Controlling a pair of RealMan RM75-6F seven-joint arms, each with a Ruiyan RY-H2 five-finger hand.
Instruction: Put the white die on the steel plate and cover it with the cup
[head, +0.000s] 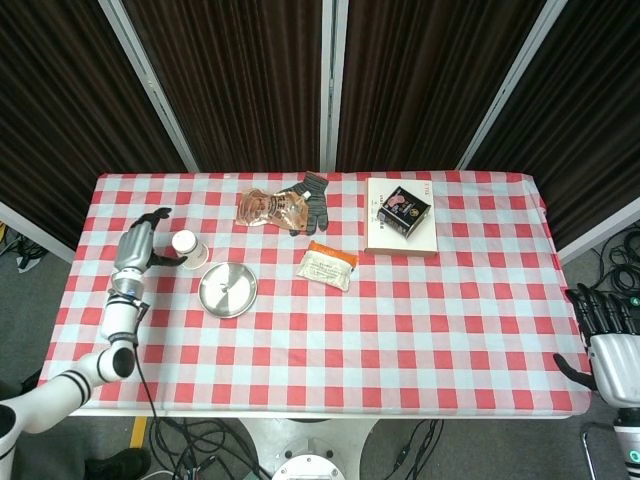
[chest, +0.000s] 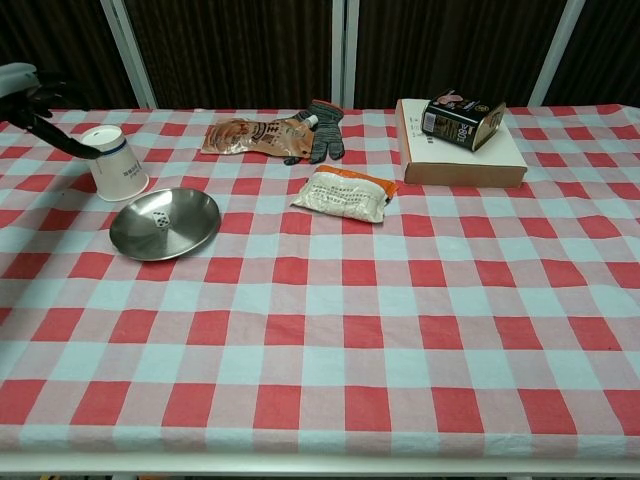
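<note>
The steel plate (head: 228, 289) (chest: 165, 223) lies on the left part of the checked table. A white die (chest: 160, 220) sits uncovered inside it. The white paper cup (head: 187, 248) (chest: 115, 163) stands mouth down on the cloth just left of and behind the plate, slightly tilted. My left hand (head: 135, 248) (chest: 25, 95) is beside the cup on its left, fingers spread, with one fingertip at the cup's base rim. My right hand (head: 605, 330) hangs off the table's right front corner, fingers apart and empty.
Behind the plate lie an orange snack pouch (chest: 250, 133) and a grey glove (chest: 322, 130). A white-and-orange packet (chest: 345, 193) lies right of the plate. At the back right, a dark box (chest: 460, 118) sits on a book (chest: 460, 150).
</note>
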